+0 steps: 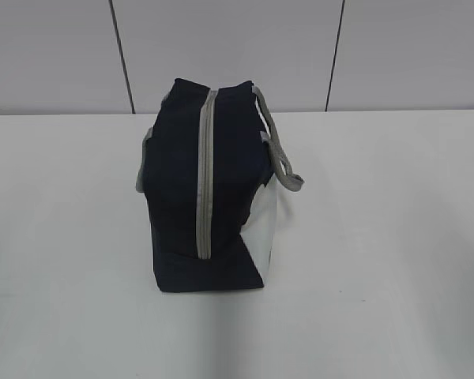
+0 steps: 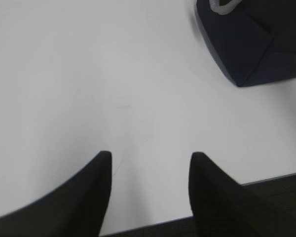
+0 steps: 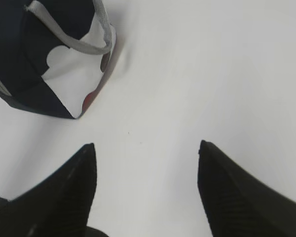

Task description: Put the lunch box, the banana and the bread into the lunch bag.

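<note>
On the white table [image 1: 395, 237], the navy lunch bag [image 1: 178, 197] is standing near the middle with its grey zipper [image 1: 207, 174] running closed along the top and a grey handle [image 1: 280, 154] drooping over its white side panel [image 1: 265, 225] (box, banana and bread are not showing in any view). Both grippers are hovering over bare tabletop, well apart from the bag: the left gripper [image 2: 150, 155] is holding its jaws apart around nothing, and the right gripper [image 3: 147, 144] is likewise gaping, empty.
</note>
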You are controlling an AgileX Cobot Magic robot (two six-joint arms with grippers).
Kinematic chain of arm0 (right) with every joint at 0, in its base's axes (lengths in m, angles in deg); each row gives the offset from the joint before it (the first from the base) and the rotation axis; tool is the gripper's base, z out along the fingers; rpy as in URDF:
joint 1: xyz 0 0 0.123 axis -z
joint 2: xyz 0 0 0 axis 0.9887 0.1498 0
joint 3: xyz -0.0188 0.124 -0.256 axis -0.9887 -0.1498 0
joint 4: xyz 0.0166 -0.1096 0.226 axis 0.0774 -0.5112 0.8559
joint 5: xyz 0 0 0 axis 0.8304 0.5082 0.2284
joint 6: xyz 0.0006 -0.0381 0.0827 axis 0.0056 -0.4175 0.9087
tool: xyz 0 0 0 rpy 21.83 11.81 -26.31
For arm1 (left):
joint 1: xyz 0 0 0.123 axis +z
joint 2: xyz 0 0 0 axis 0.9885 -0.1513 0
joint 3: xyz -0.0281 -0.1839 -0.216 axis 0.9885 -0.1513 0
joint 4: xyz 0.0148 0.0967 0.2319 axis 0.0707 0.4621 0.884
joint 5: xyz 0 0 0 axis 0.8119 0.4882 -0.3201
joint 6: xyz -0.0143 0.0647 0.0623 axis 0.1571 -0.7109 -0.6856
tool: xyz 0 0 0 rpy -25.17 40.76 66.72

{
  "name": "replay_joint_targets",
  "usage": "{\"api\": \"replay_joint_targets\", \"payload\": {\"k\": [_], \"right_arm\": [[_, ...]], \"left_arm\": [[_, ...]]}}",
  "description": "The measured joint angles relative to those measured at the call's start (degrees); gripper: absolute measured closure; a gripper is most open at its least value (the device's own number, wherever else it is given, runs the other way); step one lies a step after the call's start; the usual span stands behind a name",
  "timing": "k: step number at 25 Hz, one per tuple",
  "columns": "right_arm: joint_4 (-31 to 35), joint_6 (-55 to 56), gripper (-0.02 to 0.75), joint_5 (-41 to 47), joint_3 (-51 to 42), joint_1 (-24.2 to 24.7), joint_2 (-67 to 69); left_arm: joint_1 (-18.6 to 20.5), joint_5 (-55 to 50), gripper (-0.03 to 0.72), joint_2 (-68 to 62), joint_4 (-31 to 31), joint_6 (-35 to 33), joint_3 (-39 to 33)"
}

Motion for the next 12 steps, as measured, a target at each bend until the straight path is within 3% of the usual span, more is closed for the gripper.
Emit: {"api": "replay_joint_targets", "payload": {"k": [6,12], "right_arm": [[-4.8,5.3,0.262,9.6,-3.5,0.0,-7.9],[-5.2,7.1,0.262,11.0,-4.4,0.0,-12.0]], "left_arm": [[0.0,0.0,0.328,0.0,0.0,0.0,0.0],[0.0,0.0,0.34,0.0,0.0,0.0,0.0]]}}
